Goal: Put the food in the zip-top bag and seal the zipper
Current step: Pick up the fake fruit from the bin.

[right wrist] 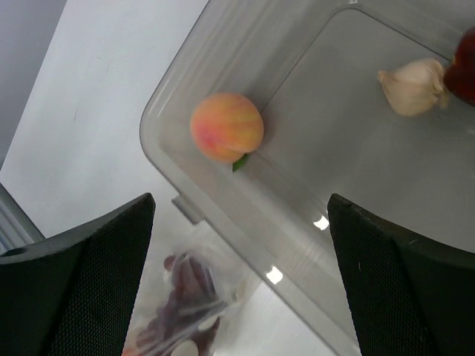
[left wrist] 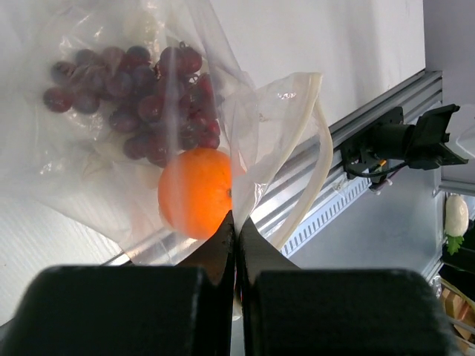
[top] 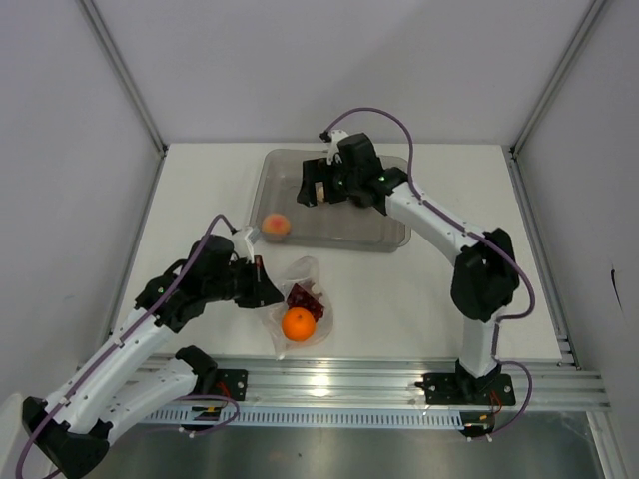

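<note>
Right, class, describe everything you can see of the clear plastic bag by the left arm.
The zip-top bag is clear, crinkly soft plastic, lying on the white table. It holds an orange and a dark red grape bunch. Its mouth looks open, unsealed, a thicker pale zipper strip rimming it. The left gripper is shut on its edge beside the orange.

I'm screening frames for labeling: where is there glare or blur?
Left wrist: left tool dark and blurred up close, zip-top bag shows white glare. Right wrist: right tool blurred at both edges, bright glints on the tray. Top external: evenly lit, sharp.
</note>
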{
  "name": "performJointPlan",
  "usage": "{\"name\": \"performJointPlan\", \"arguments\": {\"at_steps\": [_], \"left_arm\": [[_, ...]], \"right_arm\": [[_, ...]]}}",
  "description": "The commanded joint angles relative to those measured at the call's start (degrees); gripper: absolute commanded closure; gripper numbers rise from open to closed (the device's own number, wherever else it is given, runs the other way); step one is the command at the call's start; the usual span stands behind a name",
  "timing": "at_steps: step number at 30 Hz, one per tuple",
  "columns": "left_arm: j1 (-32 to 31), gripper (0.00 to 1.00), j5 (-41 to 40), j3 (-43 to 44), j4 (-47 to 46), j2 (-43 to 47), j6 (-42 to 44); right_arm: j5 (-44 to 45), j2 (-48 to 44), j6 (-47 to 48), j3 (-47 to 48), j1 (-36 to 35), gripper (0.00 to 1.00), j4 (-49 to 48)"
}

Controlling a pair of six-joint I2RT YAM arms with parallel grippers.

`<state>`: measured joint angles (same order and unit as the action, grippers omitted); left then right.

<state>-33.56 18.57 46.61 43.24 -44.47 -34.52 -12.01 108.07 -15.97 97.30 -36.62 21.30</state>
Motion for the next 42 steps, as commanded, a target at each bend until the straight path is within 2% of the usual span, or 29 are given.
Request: {"name": "performJointPlan", "arguments": {"at_steps": [1, 8, 13, 23, 36, 39, 42], "left_arm": [[0.43, 0.99, -1.6, -0.64, 1.75, 1.66, -0.28], [0.34, 0.99, -2.57, -0.99, 2.46, 3.33, 0.68], [0.34, 1.0, -2.84, -1.08, 3.16, 3.25, 1.3], [0.43, 0.99, -2.48, -1.78, 2.9, 3.69, 1.12], [0.34, 0.99, -2.13, -1.52, 3.25, 4.21, 0.77], [0.34, 0.99, -2.13, -1.52, 3.34, 4.21, 0.77], [0.43, 0.99, -1.96, -1.44, 3.34, 4.39, 0.6]], "right_arm": [[-5.03, 6.34, 0.59, 7.63, 0.06, 0.01, -0.73], [-6.8, 19.01, 2.43, 19.76, -2.31, 0.01, 2.69], [-7.23, 24.72, 2.79, 22.67, -3.63, 0.01, 3.31], [-9.7, 31.67, 1.47, 27.24, -4.33, 0.04, 3.13], [-10.66, 34.93, -0.38, 28.65, -4.42, 0.14, -0.37], [-10.93, 35.1, -1.52, 29.17, -4.07, 0.21, -1.34], [-12.77, 35.19, -3.36, 29.62, -3.28, 0.46, -2.4]]}}
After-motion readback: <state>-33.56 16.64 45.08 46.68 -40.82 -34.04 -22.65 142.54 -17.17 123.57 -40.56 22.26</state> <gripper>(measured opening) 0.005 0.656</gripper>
